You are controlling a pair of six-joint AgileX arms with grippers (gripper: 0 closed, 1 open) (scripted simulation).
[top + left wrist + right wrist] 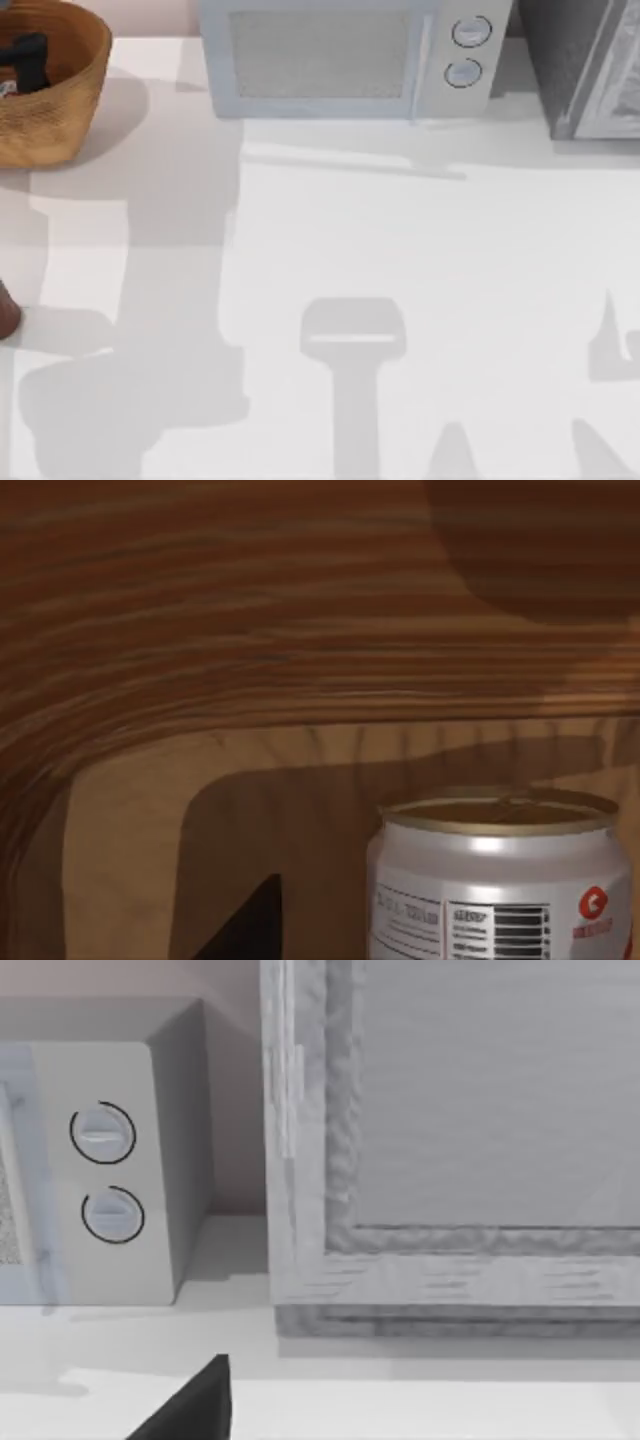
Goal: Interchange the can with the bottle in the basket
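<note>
While the white counter (400, 250) spreads across the top view, a pale microwave (345, 55) with two round dials stands at its far edge, and a grey cabinet (585, 65) stands just right of it. At the far left corner sits the wicker basket (70, 90), with my left gripper (28, 58) reaching down into it as a dark shape. The left wrist view looks along the basket's ribbed inner wall at the can (500, 880), which stands upright on the basket floor close by; whether the fingers are open or shut I cannot tell. At the counter's left edge, well nearer than the basket, a sliver of the reddish-brown bottle (6, 310) stands on the counter.
</note>
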